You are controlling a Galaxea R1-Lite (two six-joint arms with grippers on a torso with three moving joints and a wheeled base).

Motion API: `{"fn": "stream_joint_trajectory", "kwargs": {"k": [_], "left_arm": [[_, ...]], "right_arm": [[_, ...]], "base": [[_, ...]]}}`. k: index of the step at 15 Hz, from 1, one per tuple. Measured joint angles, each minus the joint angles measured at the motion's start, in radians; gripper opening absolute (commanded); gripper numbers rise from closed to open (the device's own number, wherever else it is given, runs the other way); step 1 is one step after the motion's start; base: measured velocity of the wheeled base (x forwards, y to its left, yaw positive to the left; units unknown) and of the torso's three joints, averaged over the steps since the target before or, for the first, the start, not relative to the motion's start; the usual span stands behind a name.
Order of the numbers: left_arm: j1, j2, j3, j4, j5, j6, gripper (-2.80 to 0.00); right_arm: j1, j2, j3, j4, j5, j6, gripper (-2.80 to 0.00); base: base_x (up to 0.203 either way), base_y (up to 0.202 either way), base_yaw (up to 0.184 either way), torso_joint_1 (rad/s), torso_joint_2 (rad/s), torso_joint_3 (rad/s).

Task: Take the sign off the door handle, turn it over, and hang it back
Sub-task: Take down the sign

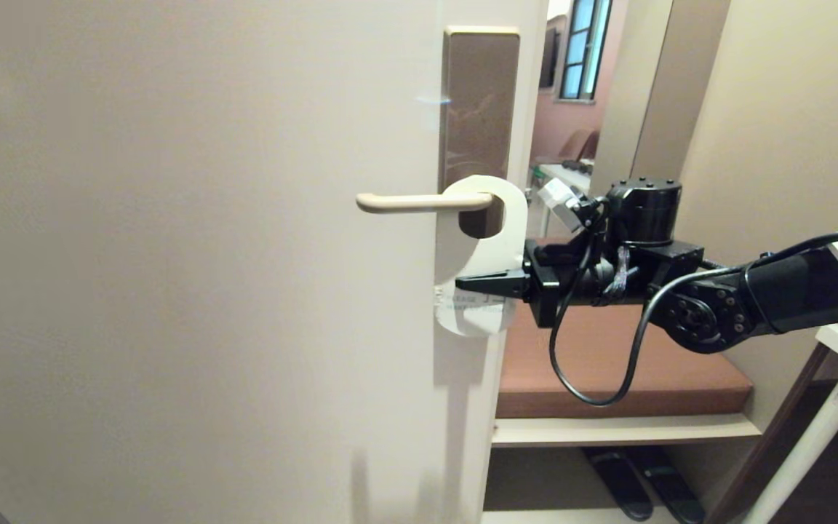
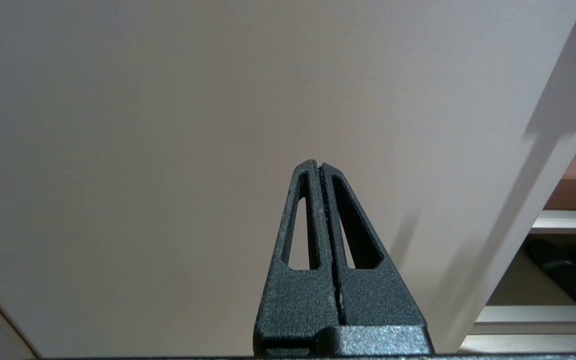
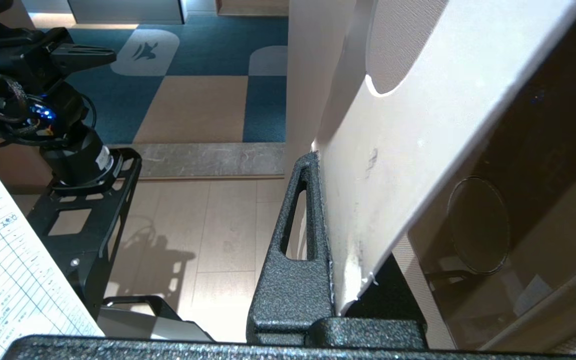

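Right now the black right gripper (image 1: 479,284) reaches in level from the right, clamped on the lower part of the flat white rounded card sign (image 1: 488,240), whose oval hole hangs on the slim cream lever door handle (image 1: 419,202), while the left gripper (image 2: 319,172), pinched closed and empty, faces the plain cream door (image 2: 168,125).

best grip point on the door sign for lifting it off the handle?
Grip the sign on its lower body, from the door's free edge, as the right gripper does now. The hole end loops over the door handle, so only the hanging lower part is free.
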Motion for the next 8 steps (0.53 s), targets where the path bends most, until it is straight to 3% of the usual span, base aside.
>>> {"fn": "stream_joint_trajectory", "kwargs": {"k": [8], "left_arm": [[0.0, 0.0, 0.0, 0.0, 0.0, 0.0, -2.8]], "right_arm": [[0.003, -0.047, 0.056, -0.002, -0.001, -0.005, -2.8]], "base": [[0.0, 0.0, 0.0, 0.0, 0.0, 0.0]]}}
